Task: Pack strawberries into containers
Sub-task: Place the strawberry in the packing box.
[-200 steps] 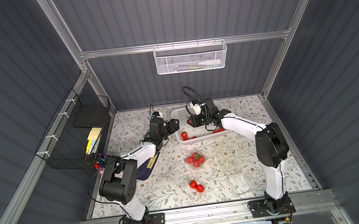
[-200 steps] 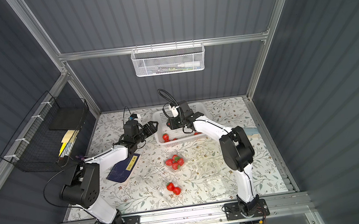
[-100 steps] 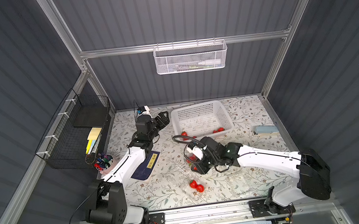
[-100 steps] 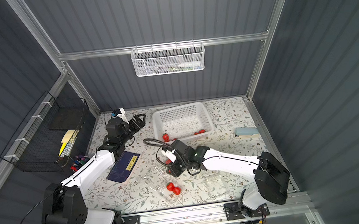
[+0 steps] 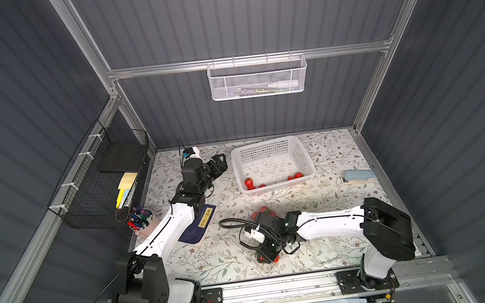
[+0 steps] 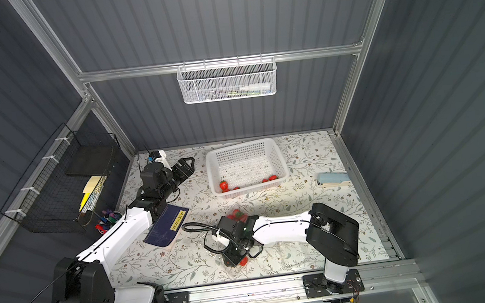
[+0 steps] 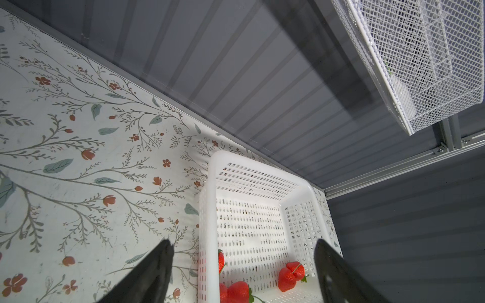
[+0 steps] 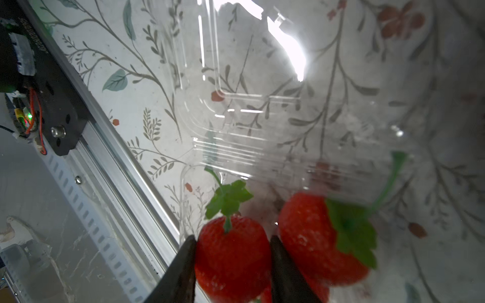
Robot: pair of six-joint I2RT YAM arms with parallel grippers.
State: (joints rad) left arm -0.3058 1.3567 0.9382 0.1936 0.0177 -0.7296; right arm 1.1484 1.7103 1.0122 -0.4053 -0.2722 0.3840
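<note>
We see the right gripper [image 5: 271, 259] clenched on one strawberry [image 8: 232, 251], a finger pressed to each flank, at the near container [image 8: 183, 183], the clear tub just inside the front rail [image 8: 112, 170]. The berry's long axis runs along the fingers, with its green cap and stem pointing out past the fingertips and its tip back toward the wrist. Just beside it in the tub lies a second strawberry [image 8: 305, 236], its cap turned away from the gripped one. The middle container [image 5: 255, 215], also showing red fruit, sits half hidden behind the right arm. The left gripper [image 5: 222, 163] hangs released, jaws wide, aimed at the white basket [image 5: 278, 183], where loose strawberries [image 5: 249, 182] lie along the near wall. A second ago the right gripper was reaching into that basket and the left one sat against its side. Half a second ago the right was over the middle container. Now it has swung to the front, and the left has drawn back.
</note>
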